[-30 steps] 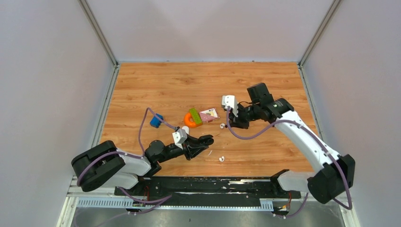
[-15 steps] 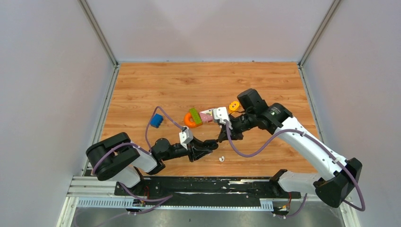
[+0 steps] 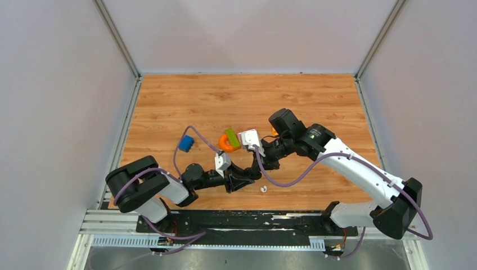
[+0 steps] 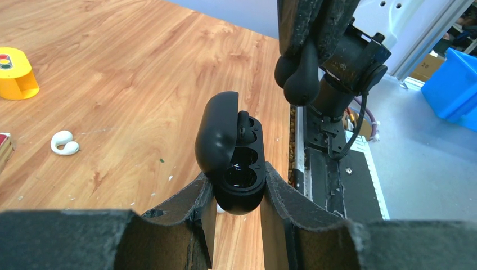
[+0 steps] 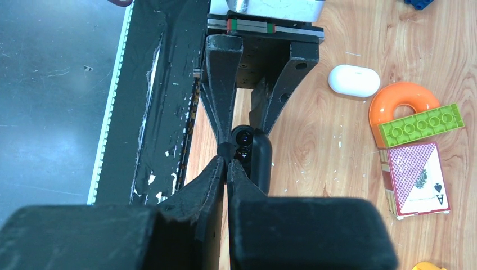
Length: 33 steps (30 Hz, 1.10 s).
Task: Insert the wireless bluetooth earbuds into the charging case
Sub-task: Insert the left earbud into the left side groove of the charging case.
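Note:
My left gripper is shut on the base of a black charging case, whose lid stands open to the left. Its near socket is empty and glossy; a dark shape sits in the far socket. My right gripper is shut on a black earbud, held just above and beyond the open case. A white earbud lies loose on the wooden table.
A white oval case lies near the left arm. An orange ring, green brick and card box cluster mid-table. A blue brick is at left, a yellow toy beyond. The black rail edges the table.
My right arm has swung left and nearer, bringing the black earbud from mid-table to just over the case. The left arm shifted slightly right, then held still.

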Tool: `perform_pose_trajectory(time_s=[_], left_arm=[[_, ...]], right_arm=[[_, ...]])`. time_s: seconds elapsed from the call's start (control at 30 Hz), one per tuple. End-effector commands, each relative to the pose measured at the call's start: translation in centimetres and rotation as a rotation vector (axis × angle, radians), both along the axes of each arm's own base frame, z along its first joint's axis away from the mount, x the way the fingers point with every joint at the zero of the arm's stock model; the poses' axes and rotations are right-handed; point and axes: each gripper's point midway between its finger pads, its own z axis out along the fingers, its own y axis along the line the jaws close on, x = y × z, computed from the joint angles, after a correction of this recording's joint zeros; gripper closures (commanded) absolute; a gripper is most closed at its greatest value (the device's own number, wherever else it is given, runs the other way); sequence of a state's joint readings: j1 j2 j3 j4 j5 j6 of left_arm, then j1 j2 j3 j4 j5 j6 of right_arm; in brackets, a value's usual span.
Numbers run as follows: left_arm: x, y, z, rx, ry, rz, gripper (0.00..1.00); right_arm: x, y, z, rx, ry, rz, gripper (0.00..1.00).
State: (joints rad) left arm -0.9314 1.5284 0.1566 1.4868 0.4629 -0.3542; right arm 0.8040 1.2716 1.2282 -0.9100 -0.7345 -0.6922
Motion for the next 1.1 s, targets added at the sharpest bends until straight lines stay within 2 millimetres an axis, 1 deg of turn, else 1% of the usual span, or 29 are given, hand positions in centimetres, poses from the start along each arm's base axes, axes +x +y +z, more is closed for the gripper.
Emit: perform_pose_trajectory(time_s=[0.0,0.17,0.6,0.9,1.07], left_arm=[[0.1,-0.5,2.6,-0.088,-0.057,-0.018,1.0],[0.1,-0.4,2.7,-0.093,-0.061,-0.019,1.0],[0.0,-0.2,3.0,-0.101,-0.071,-0.013,1.0],[0.1,0.0,3.2,-0.108,-0.075,-0.004,1.0],[0.1,0.0,3.2,-0.108,-0.073,0.0,1.0]], right_arm=[[0.8,1.0,0.2,0.041,-0.015,-0.03,1.0],[1.4,1.0,-0.8,0.022,-0.036,-0.044,1.0],[1.2,1.4,-2.0,0.017,0.005,-0.029,1.0],[1.1,1.5,-2.6,0.004,0.012,-0.023,1.0],[1.0,1.5,-2.2,0.009,-0.001,-0.022,1.0]])
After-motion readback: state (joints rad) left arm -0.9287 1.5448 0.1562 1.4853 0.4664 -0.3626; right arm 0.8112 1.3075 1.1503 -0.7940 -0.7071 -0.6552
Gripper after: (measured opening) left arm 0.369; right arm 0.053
